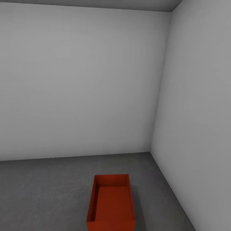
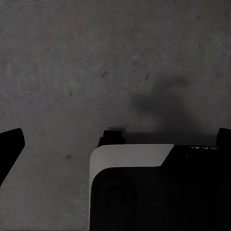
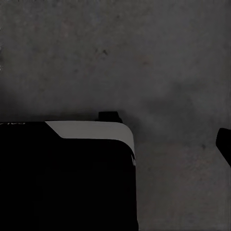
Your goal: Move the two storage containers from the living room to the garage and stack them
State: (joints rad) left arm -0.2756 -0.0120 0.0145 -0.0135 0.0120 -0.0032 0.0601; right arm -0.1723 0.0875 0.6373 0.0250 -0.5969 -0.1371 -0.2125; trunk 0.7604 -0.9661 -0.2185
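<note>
- One bin (image 1: 110,203) sits on the floor (image 1: 48,192), low centre of the head frame, cut off by the lower edge. Open side up, nothing visible inside, long axis running away from you.
- It lies near the corner where the back wall (image 1: 83,83) meets the side wall (image 1: 199,112) at right, a strip of concrete between it and each. Reads as the base of the stack: flat and square on concrete, so a second bin can go on top.
- Grey walls and concrete say garage. Judgement: half the job done; the other bin is yet to come.
- Left wrist frame: concrete, a dark finger tip (image 2: 9,144) at left edge, another at the right edge; the robot's base (image 2: 144,187) fills the lower middle. Claw looks wide, nothing between the tips.
- Right wrist frame: one tip (image 3: 224,142) at right edge, base at lower left. You can't tell that claw's spread.
- Both arms seem to hang down at your sides, aimed at the floor; I can't place the bin against either claw, beyond it lying ahead of you.
</note>
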